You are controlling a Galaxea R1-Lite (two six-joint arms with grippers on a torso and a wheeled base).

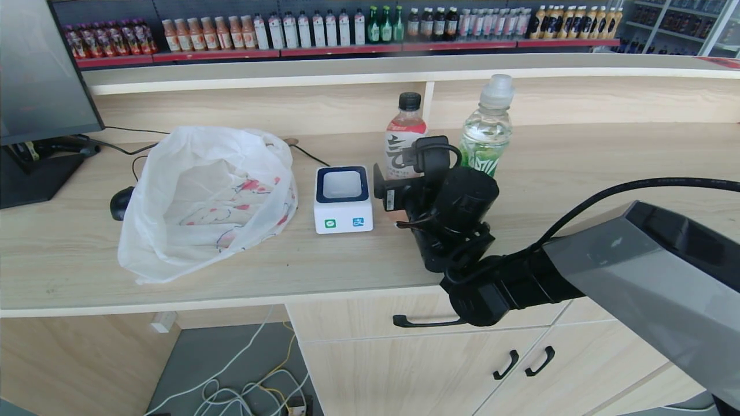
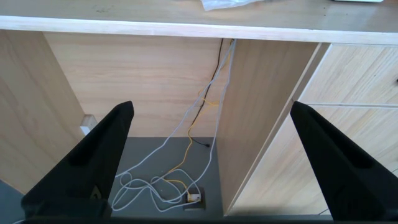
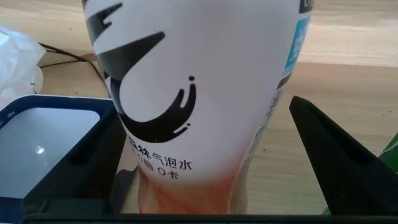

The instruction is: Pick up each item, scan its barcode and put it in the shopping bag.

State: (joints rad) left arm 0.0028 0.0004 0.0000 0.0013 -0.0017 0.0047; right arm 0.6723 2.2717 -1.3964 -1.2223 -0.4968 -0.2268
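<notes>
1. Wooden worktop [image 1: 607, 167], with drink shelves [image 1: 347, 51] behind.
2. Right fingers [image 3: 336, 174] are spread apart, and the pink bottle [image 1: 406, 136] stands upright between them.
3. Scanner [image 1: 343, 199] sits just beside those fingers, bag [image 1: 202, 196] beyond it, green bottle [image 1: 487, 130] on their other side.
4. Left fingers [image 2: 93, 168] are apart, below the worktop edge, above floor cables [image 2: 161, 186].

- counter [image 1: 607, 167]: pale wood grain, smooth, matt.
- shopping bag [image 1: 173, 231]: thin, crinkled, translucent plastic.
- scanner [image 1: 343, 215]: smooth white plastic, glossy top window.
- pink-labelled bottle [image 1: 404, 138]: glossy plastic wrap.
- green-labelled bottle [image 1: 488, 130]: clear plastic.
</notes>
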